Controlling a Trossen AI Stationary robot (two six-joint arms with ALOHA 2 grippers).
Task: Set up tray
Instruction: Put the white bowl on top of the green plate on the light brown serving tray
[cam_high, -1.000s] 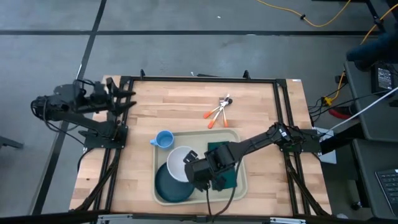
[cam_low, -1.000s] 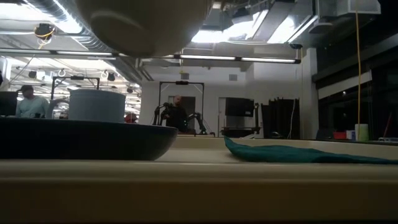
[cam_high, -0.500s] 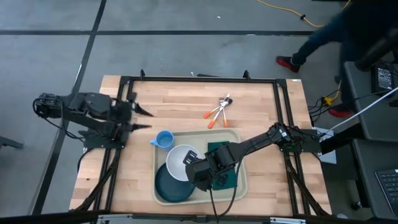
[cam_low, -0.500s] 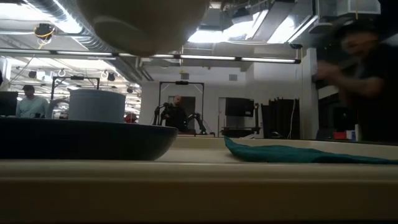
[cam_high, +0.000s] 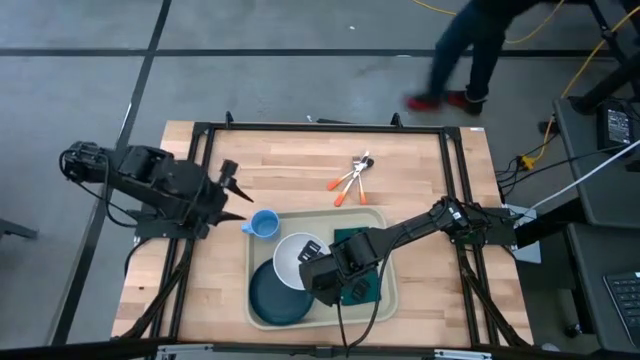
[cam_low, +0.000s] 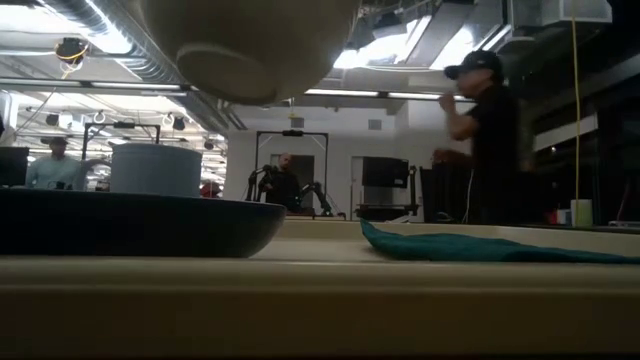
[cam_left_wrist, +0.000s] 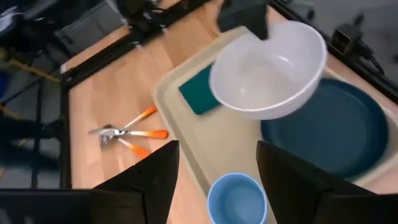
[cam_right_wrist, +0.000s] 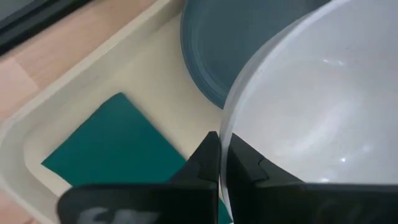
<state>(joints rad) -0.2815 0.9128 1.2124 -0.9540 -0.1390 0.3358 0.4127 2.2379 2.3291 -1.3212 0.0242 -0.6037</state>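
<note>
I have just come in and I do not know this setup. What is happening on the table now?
The right gripper is shut on the rim of a white bowl and holds it above the dark teal plate on the beige tray. A green napkin lies on the tray too. The left gripper is open near the blue cup, holding nothing. Orange-handled cutlery lies on the table.
</note>
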